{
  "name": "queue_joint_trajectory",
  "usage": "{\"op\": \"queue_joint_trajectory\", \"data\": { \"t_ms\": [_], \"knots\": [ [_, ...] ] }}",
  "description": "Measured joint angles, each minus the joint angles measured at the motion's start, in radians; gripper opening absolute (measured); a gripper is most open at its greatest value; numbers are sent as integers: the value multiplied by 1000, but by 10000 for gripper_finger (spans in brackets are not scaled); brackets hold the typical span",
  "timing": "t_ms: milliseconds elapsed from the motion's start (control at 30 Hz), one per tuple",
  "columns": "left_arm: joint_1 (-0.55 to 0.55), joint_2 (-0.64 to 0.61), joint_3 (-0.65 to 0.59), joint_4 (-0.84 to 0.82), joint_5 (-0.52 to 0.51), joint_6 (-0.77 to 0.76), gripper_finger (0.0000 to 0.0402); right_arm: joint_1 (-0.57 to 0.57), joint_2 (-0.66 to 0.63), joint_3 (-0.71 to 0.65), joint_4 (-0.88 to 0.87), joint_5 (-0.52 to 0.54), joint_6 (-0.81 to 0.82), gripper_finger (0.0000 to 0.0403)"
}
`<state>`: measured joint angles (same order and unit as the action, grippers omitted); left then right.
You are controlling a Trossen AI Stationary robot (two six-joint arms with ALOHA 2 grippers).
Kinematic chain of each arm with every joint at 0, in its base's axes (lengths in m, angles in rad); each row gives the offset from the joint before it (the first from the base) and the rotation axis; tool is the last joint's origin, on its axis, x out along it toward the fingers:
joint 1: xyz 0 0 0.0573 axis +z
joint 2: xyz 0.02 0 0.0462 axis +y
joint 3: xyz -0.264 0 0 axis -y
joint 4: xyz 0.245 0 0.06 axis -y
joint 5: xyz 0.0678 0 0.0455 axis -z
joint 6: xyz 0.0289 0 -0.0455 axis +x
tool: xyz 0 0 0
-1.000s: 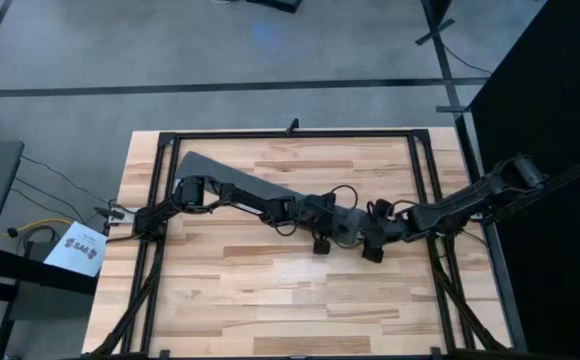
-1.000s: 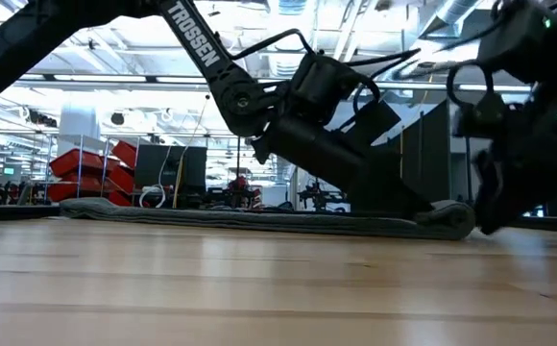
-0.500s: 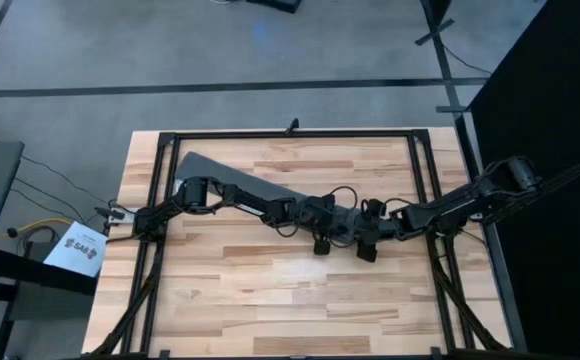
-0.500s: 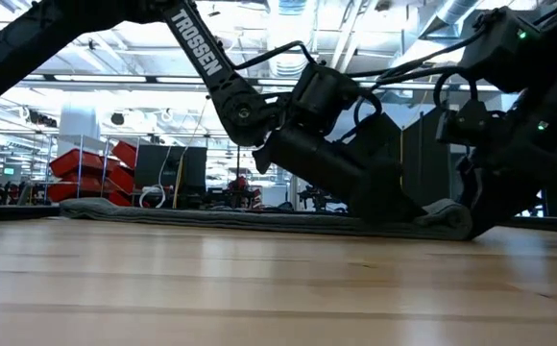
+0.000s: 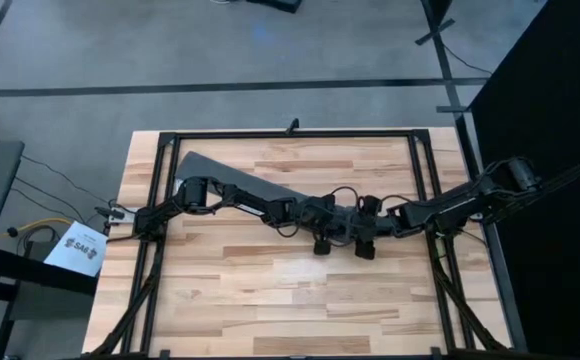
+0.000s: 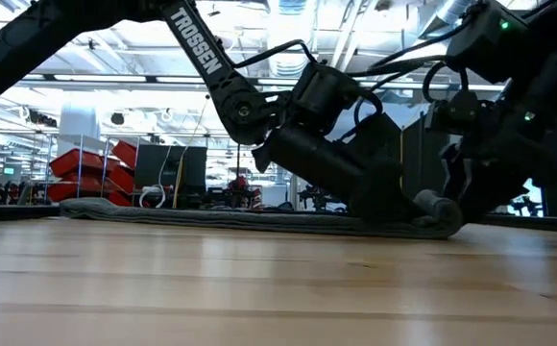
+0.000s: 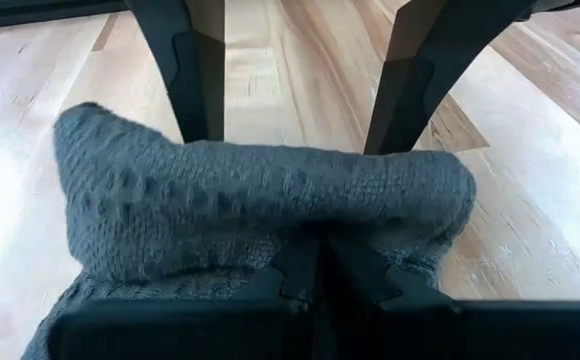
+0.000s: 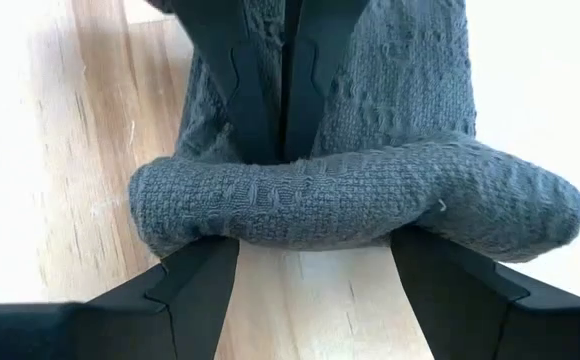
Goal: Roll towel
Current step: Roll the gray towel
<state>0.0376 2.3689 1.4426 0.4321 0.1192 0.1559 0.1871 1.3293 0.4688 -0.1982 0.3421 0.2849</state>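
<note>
The towel [image 5: 240,185] is a long dark grey strip lying slantwise from the table's far left to its middle. Its right end [image 8: 350,200] is curled over into a thick fold. My left gripper [image 7: 315,265] is shut and lies on the strip just left of that fold; the fold covers its fingertips. My right gripper [image 8: 315,255] is open and comes from the table's right. Its two fingers stand wide apart against the fold's outer side. In the low view the fold [image 6: 437,213] sits between the two grippers. My left gripper lies with its shut fingers [image 8: 265,90] along the flat strip, pointing toward the table's right and slanting down. The curled end [image 7: 270,190] rests over their tips and hides them. My right gripper touches the fold's outer side [image 8: 220,235] with both open fingers [image 8: 195,280], one near each side edge. They come slanting down from the table's right, across the strip. The fold stays on the table.
A black metal frame [image 5: 290,133] runs around the tabletop. Bare wood [image 5: 300,300] fills the near half of the table. A paper sheet [image 5: 82,248] lies off the table's left edge.
My right gripper has moved toward the table's left, against the towel's right end. That end has shifted left and curled up higher over my left gripper's fingertips. The rest of the strip has stayed flat where it was.
</note>
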Motion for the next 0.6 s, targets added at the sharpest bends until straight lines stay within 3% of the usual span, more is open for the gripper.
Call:
{"op": "queue_joint_trajectory", "data": {
  "t_ms": [600],
  "knots": [
    [21,-56,4,-98,9,9,6,0,-3,18,-18,6,1,255]
  ]
}}
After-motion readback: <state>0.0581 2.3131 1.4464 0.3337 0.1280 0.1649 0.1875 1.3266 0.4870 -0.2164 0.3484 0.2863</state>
